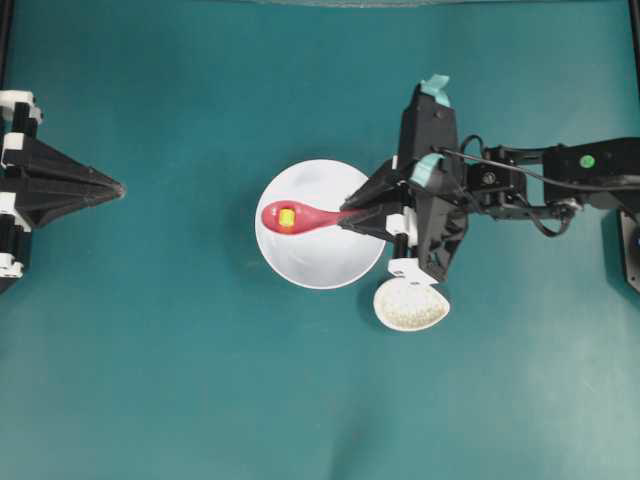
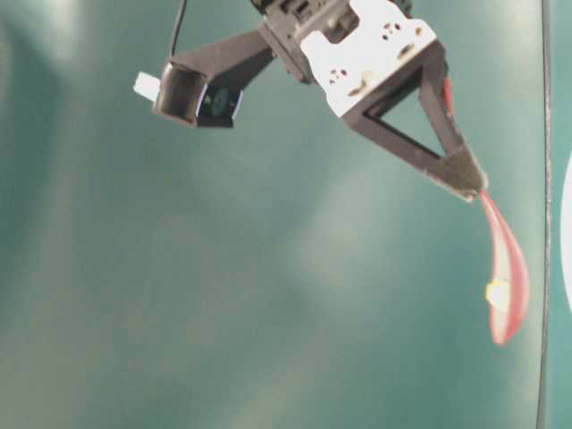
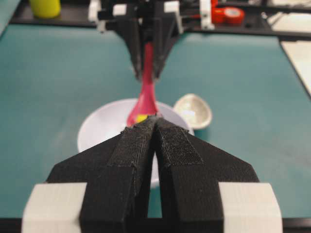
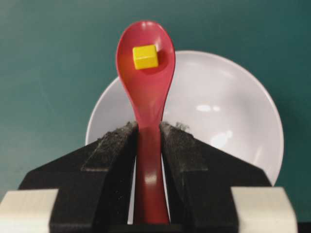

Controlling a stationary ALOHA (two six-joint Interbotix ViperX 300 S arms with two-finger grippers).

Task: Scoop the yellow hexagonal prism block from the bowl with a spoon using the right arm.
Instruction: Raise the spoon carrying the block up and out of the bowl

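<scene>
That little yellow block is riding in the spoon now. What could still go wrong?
The block lies loose in the spoon's shallow scoop, so a tilt or jerk could tip it back into the bowl. The right gripper pinches only the handle, so the spoon might twist or slip.

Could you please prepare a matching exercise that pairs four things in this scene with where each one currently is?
Things:
1. Tiny yellow block
2. Glossy pink-red soup spoon
3. Large round white bowl
4. Small speckled off-white spoon rest

Places:
A. On the teal table, below the raised spoon
B. On the table just outside the bowl's rim, under the right arm
C. Lying in the spoon's oval scoop
D. Handle clamped between the right gripper's fingers

Pairs: 1-C, 2-D, 3-A, 4-B
</scene>
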